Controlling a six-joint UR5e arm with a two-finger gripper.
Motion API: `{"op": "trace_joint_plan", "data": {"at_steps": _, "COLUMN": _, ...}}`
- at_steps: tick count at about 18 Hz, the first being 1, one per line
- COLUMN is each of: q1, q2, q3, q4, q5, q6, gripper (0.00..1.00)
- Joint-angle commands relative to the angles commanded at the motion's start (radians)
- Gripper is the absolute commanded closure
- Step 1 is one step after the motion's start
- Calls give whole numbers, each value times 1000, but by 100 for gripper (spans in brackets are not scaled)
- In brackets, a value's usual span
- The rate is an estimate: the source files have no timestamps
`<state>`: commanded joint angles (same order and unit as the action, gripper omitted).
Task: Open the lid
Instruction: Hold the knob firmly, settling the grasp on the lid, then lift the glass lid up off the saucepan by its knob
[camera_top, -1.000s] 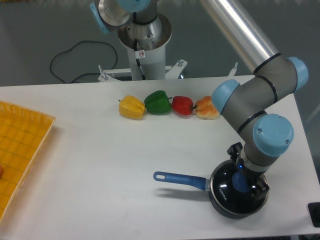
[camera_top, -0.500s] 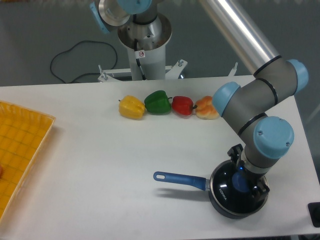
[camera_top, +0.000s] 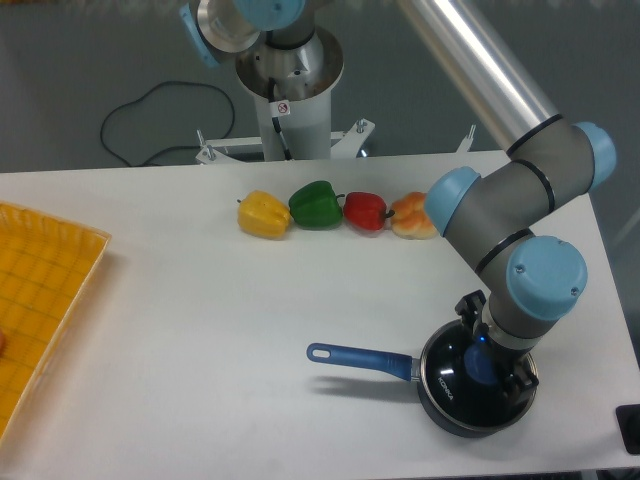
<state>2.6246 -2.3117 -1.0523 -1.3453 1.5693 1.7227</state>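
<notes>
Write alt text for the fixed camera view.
A robot arm's gripper reaches down onto the blue knob of the glass lid on a dark saucepan at the white table's front right. Three peppers and a bread roll line the back; a yellow tray sits left.

1. Robotics lab: arm pedestal (camera_top: 290, 75) bolted behind a white table (camera_top: 180, 330).
2. Loose black cable (camera_top: 150, 110) on grey floor left of the pedestal.

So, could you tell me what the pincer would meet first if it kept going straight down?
Most likely the blue knob of the lid, directly beneath the pincer; the wrist hides whether it touches already.
</notes>
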Motion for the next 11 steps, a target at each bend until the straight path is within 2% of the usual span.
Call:
{"op": "trace_joint_plan", "data": {"at_steps": 3, "q1": 0, "q2": 2, "q3": -5, "q4": 2, "q5": 0, "q6": -2, "gripper": 28}}
{"op": "trace_joint_plan", "data": {"at_steps": 11, "q1": 0, "q2": 3, "q3": -11, "q4": 20, "q5": 0, "q6": -2, "gripper": 34}}
